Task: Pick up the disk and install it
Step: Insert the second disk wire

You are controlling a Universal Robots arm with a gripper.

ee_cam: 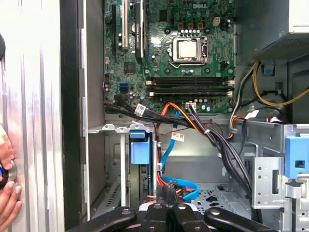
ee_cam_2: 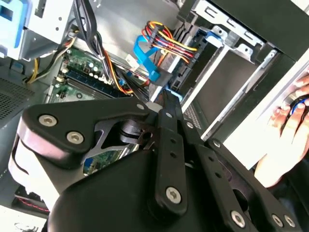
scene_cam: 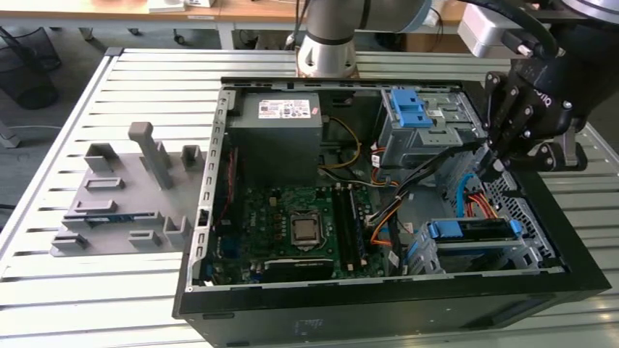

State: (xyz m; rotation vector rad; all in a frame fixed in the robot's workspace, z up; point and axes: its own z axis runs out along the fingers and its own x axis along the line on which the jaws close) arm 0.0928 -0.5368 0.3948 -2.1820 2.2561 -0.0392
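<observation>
Black pincer [ee_cam_2: 166,104] links crowd both wrist views, hanging over the open computer case [scene_cam: 387,297] near its drive cage; the gripper is clenched. Inside the case sit the motherboard [ee_cam: 178,43], power supply [scene_cam: 285,138] and cable bundles [ee_cam: 212,137]. Seated in the bay beside the motherboard, the disk [scene_cam: 471,230] shows its blue frame. A hand [ee_cam: 6,193] rests on the worktop [scene_cam: 68,116].

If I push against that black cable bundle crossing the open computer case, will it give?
Probably. The black cable bundle hangs in a slack curve, so it looks floppy rather than stiff. Its strands run bunched together, so they would likely shift as one and may spring back.
</observation>
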